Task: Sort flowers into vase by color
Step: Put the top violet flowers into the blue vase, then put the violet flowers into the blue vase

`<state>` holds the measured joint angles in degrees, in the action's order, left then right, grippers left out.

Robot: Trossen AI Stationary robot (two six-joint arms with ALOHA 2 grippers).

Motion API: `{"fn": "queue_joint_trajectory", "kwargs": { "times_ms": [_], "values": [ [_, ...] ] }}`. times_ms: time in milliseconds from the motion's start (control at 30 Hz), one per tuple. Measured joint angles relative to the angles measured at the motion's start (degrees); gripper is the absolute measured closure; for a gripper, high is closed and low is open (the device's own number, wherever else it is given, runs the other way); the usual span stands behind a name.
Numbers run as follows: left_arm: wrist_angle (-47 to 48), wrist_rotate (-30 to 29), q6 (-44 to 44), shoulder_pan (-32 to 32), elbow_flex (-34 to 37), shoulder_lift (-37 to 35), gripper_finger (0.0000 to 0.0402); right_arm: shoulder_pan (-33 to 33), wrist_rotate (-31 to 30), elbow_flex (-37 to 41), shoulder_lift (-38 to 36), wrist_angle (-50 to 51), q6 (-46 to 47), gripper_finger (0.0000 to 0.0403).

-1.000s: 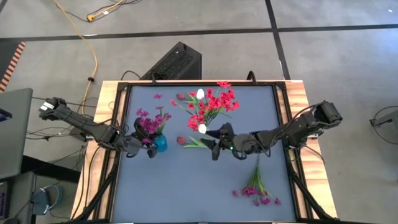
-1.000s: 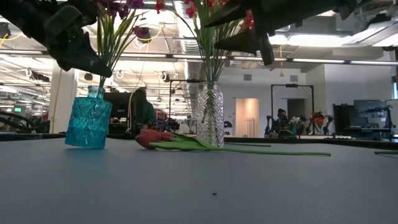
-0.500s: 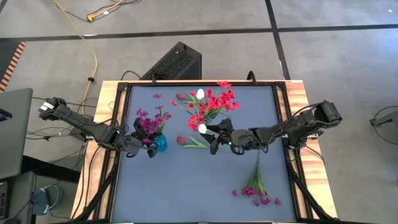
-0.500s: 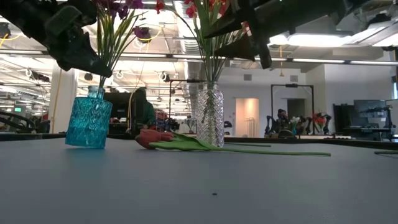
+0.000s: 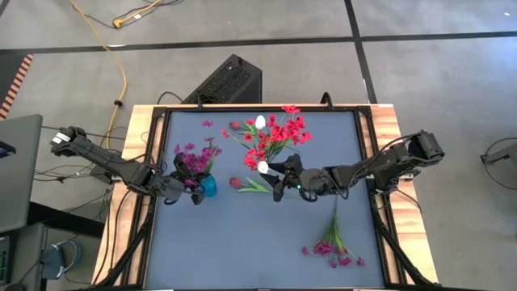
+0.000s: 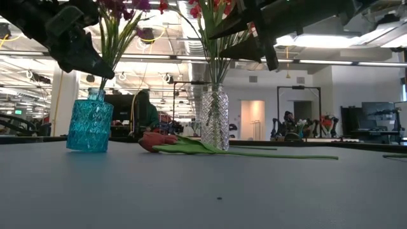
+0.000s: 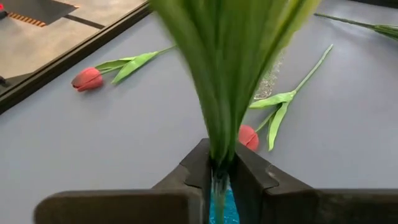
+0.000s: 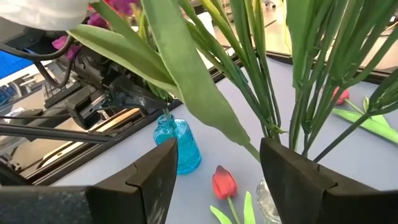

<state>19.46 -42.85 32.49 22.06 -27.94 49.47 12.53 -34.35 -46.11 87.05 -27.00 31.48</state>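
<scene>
A blue glass vase [image 6: 90, 124] holds magenta-purple sprigs [image 5: 194, 158]. My left gripper [image 7: 222, 163] is shut on their green stems just above the vase's neck. A clear cut-glass vase [image 6: 215, 117] holds red blossom sprigs [image 5: 279, 131] and a white bud [image 5: 262, 167]. My right gripper [image 8: 214, 174] is open above that vase, one finger on either side of the stem bundle; I cannot tell whether they touch it. A pink-red tulip [image 5: 236, 183] lies flat on the table between the two vases. My left gripper pinches the bundle of green stems [image 7: 221, 146] between its two fingers [image 7: 198, 167], just above the blue vase's neck [image 7: 217, 200]. The fingers come slanting down from the table's left side, across the stems. The stems stand upright with their lower ends in the vase.
A second tulip [image 5: 234, 125] lies near the far edge. A magenta-purple sprig [image 5: 333, 245] lies near the right front. The table's near half has free room. A raised frame [image 5: 367, 129] borders the mat.
My right gripper has moved a little toward the table's left, closer in on the stems above the clear vase, and has then kept still.
</scene>
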Motion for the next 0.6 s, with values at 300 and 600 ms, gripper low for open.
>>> {"fn": "queue_joint_trajectory", "kwargs": {
  "times_ms": [300,600],
  "values": [
    [1.04,4.78,-1.44,0.0,-0.02,-3.13,0.0282,0.0,0.04,0.0,0.0,0.0,0.0,0.0148],
    [8.96,13.48,4.07,0.0,-0.04,-14.03,0.0254,0.0,0.04,0.0,0.0,0.02,0.0,0.0148]
  ]
}}
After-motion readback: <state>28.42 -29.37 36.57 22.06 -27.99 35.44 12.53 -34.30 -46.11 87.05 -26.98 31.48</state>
